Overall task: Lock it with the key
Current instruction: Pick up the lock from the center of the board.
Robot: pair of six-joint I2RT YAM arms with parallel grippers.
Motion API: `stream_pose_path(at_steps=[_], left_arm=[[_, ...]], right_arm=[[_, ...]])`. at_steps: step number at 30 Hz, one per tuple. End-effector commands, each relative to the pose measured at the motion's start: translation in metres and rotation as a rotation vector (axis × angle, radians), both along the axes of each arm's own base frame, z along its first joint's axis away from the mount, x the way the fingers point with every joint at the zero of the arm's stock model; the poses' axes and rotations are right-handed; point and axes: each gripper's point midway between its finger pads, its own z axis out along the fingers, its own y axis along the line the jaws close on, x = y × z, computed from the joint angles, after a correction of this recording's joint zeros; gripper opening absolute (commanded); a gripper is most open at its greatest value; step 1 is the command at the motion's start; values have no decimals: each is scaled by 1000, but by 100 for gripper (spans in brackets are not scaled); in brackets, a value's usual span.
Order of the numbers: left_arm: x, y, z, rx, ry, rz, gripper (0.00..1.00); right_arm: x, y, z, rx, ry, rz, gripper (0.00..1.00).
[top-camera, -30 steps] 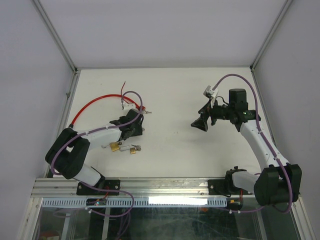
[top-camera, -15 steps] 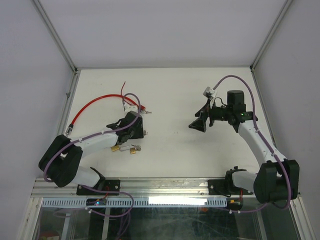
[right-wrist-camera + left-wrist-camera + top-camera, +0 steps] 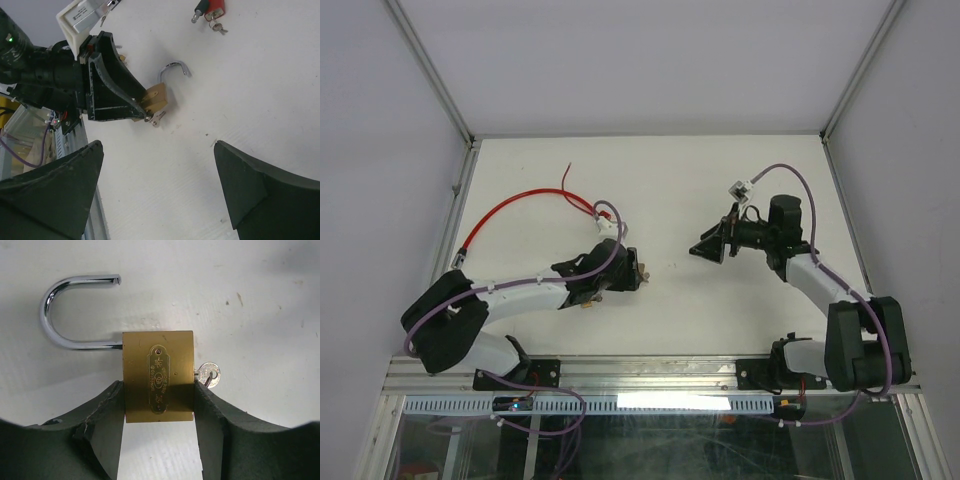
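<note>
A brass padlock [image 3: 158, 376] is held just above the white table with its chrome shackle [image 3: 55, 322] swung open to the left. My left gripper [image 3: 158, 402] is shut on the lock body, one finger [image 3: 107, 405] on each narrow end. The key [image 3: 209, 375] sticks out of the lock's right end, beside the right finger. In the top view that gripper [image 3: 625, 272] sits left of centre. My right gripper [image 3: 707, 248] hovers to its right, open and empty. The right wrist view shows the padlock [image 3: 156, 97] and key [image 3: 159, 118] ahead of the right gripper [image 3: 157, 150].
A red cable [image 3: 510, 208] curves across the table's left side. A red plug with small spare keys [image 3: 216, 25] lies beyond the padlock. The aluminium rail [image 3: 650, 370] runs along the near edge, and white walls enclose the table.
My left arm has stretched to the right, carrying the padlock toward the table's middle. My right gripper has shifted slightly left and turned toward it.
</note>
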Motion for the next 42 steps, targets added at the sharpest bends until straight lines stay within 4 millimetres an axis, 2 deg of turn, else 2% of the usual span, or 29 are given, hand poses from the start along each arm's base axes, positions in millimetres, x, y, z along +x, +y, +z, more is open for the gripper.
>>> stream_pose_path(at_steps=[1, 3, 10, 18, 33, 42], left_arm=[[13, -52, 45, -208, -101, -12, 6], [11, -61, 37, -206, -87, -24, 6], [2, -91, 32, -238, -70, -72, 6], [-2, -106, 32, -252, -65, -102, 6], [-2, -114, 32, -269, -60, -116, 6], [-2, -118, 32, -279, -59, -116, 6]], right_arm=[[18, 6, 6, 48, -109, 1, 95], [24, 6, 2, 114, 153, -122, 97], [39, 1, -18, 107, 306, -252, 96], [41, 1, -35, 110, 396, -269, 95], [33, 6, -44, 142, 475, -241, 91], [27, 15, -54, 131, 537, -232, 81]])
